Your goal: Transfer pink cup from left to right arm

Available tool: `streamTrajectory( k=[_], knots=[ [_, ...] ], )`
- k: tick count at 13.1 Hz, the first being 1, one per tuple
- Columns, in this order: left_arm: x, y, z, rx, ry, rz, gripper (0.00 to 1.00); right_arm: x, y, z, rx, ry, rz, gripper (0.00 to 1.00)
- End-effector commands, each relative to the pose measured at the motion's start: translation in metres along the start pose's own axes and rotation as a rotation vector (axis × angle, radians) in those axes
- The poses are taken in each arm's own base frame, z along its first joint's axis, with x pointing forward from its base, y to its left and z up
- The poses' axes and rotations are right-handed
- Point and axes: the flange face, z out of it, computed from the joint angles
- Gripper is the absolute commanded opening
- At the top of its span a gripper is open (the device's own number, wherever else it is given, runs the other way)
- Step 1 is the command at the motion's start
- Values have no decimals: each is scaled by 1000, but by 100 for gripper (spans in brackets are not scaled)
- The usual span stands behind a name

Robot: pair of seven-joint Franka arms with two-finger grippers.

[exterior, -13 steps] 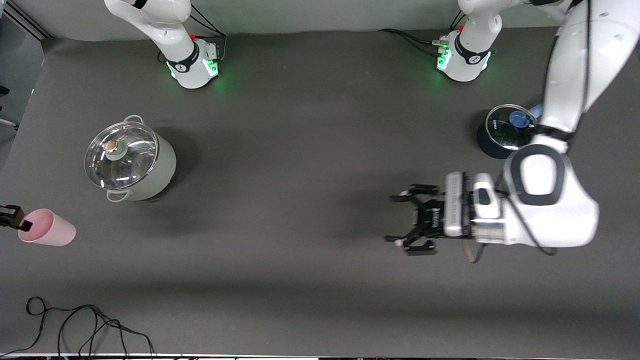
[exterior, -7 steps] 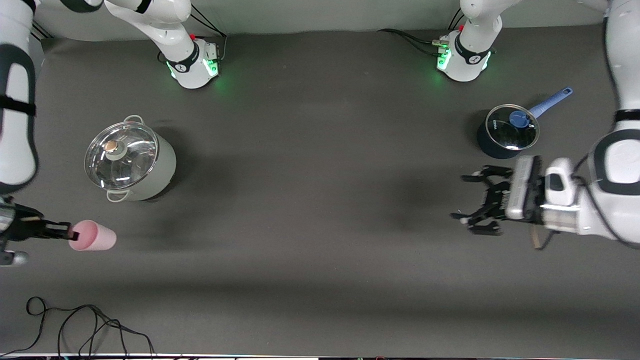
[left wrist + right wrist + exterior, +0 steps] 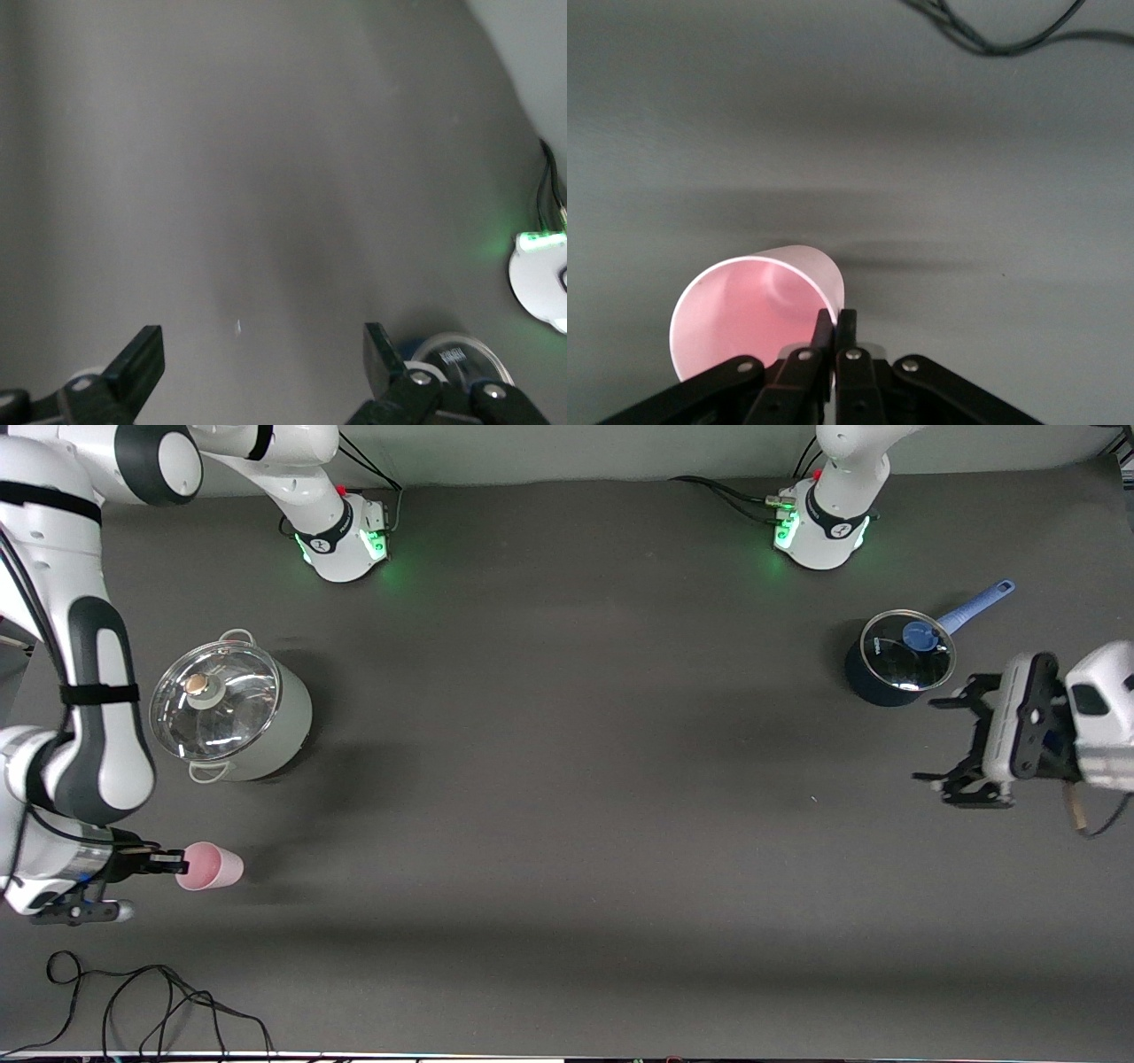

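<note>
While its fingers pinch one wall of the pink cup (image 3: 757, 310) at the rim, the right gripper (image 3: 170, 862) carries the tumbler on its side over the table's right-arm end, mouth toward the wrist. On the front view's clock face it sits near eight o'clock, with the big lidded steel pot (image 3: 232, 710) at about one o'clock from it and a loose black cable (image 3: 151, 1001) on the mat at about six. The left gripper (image 3: 961, 746) hangs over the left arm's end near three o'clock, fingers spread wide and holding nothing; the small dark saucepan (image 3: 897, 660) with its glass lid and blue handle stands at about eleven o'clock from it.

Judged from this, the cup looks held, and the grip is the weak point. A thin pinch on a single smooth wall leaves the cup free to pivot or slide out if the wrist turns sharply. A low, quick descent could knock the base on the mat and lever the rim loose.
</note>
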Motion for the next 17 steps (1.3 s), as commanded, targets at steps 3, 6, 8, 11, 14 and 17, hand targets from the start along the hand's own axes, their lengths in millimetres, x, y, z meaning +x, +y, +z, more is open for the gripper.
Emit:
streamTrajectory(
  k=[3,6,8,11,14,17],
  knots=[
    [43,51,-61,116,-306,-132,100,10,6,20,-27,29,-22,0],
    [67,63,-72,164,-427,-202,100,10,6,34,-22,18,-20,0],
    [73,65,-75,189,-440,-266,100,10,6,34,-22,19,-19,0],
    [73,67,-75,247,-410,-527,100,10,7,31,-23,22,-16,90],
    [76,65,-74,320,-365,-830,100,11,8,23,-24,28,-13,99],
    [86,63,-72,388,-319,-1123,100,9,0,11,-15,3,-6,100]
  ],
)
